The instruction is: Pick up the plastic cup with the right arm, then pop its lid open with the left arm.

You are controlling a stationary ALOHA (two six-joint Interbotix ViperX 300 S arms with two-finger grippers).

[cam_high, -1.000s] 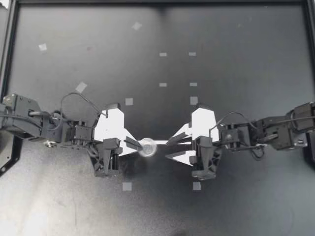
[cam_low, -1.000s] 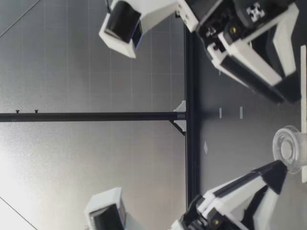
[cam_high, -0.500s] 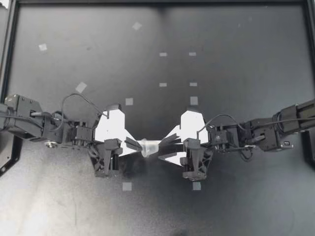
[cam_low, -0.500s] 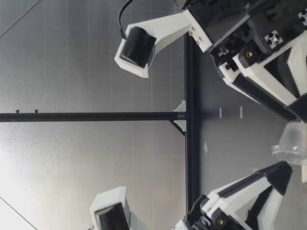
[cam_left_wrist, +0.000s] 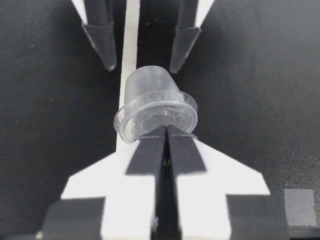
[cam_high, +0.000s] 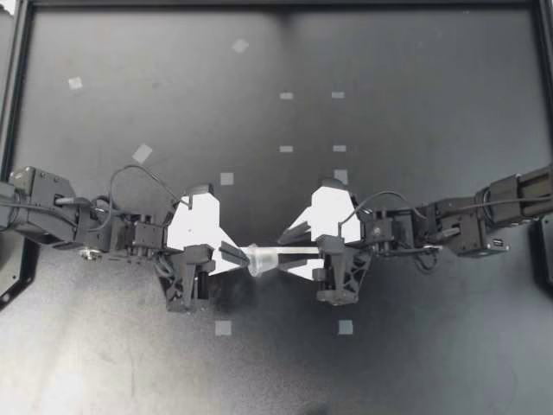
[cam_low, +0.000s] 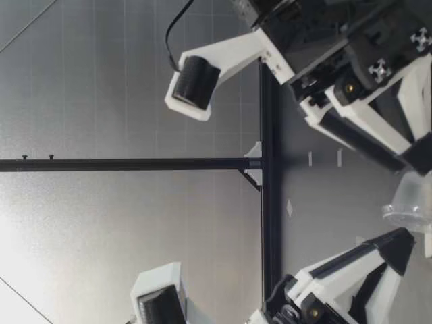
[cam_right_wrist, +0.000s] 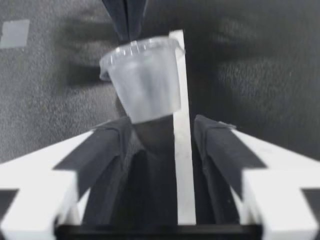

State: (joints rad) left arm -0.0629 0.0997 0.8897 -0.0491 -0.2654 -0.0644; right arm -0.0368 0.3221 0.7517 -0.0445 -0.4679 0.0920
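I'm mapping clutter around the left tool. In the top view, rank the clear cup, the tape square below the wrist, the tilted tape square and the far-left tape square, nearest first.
1. clear cup: pinched at its lid by the left tool.
2. tape square below the wrist: lower in view.
3. tilted tape square: above the left arm.
4. far-left tape square: upper left.
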